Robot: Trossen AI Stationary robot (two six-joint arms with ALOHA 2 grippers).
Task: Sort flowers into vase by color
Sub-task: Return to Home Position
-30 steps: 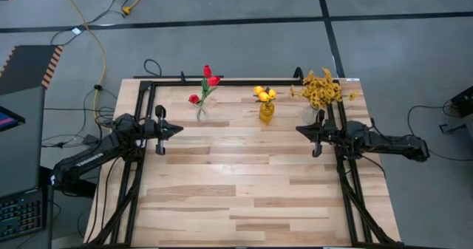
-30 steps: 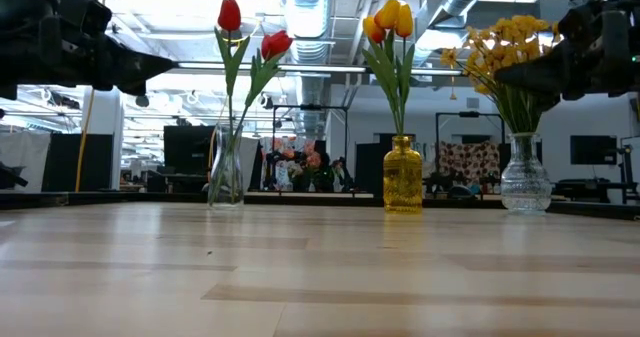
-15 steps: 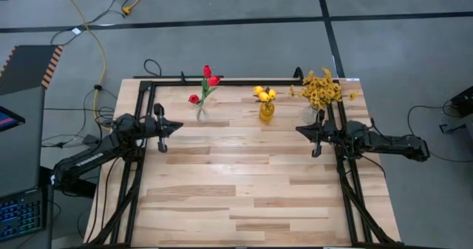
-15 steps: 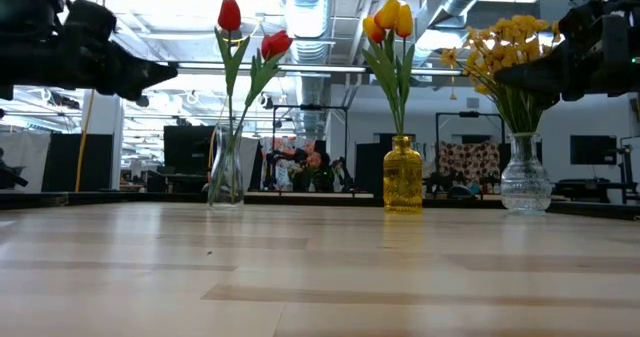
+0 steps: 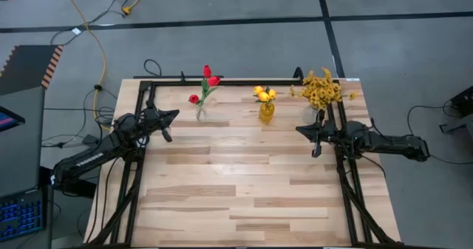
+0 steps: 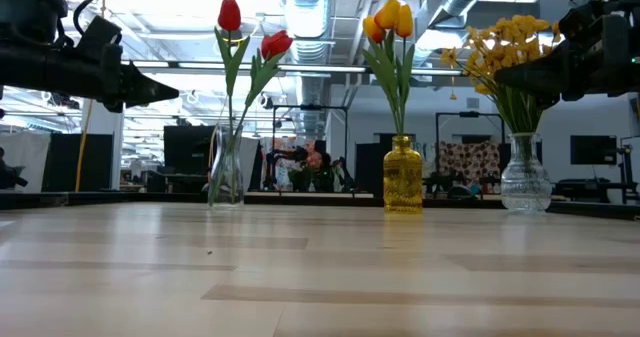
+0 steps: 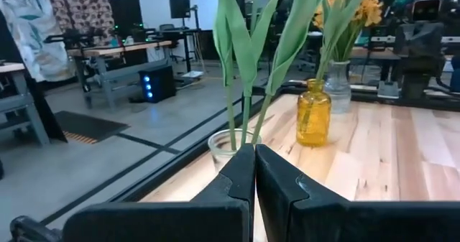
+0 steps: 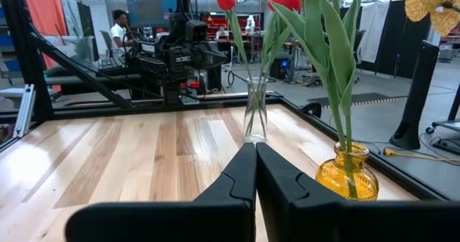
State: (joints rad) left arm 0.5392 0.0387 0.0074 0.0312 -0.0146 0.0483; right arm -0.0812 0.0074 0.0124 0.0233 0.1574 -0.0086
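Red tulips (image 5: 207, 81) stand with their stems in a clear glass vase (image 5: 200, 113) at the far left. Yellow-orange tulips (image 5: 264, 94) stand in an amber vase (image 5: 267, 111) at the far middle. Mustard-yellow sprays (image 5: 321, 88) stand in a clear vase (image 6: 526, 186) at the far right. My left gripper (image 5: 174, 114) is shut and empty, raised above the table, just left of the red tulips' vase (image 7: 233, 150). My right gripper (image 5: 299, 128) is shut and empty, raised near the yellow sprays, right of the amber vase (image 8: 348, 176).
A black metal frame (image 5: 222, 80) runs along the table's far edge and down both sides under the arms. The wooden tabletop (image 5: 244, 182) spreads out toward the near edge. A person (image 8: 119, 28) shows in the room beyond the table.
My left gripper has swung toward the table's far edge and turned, so that its shut fingers now point at the red tulips' vase. It stays shut. My right gripper has kept still.
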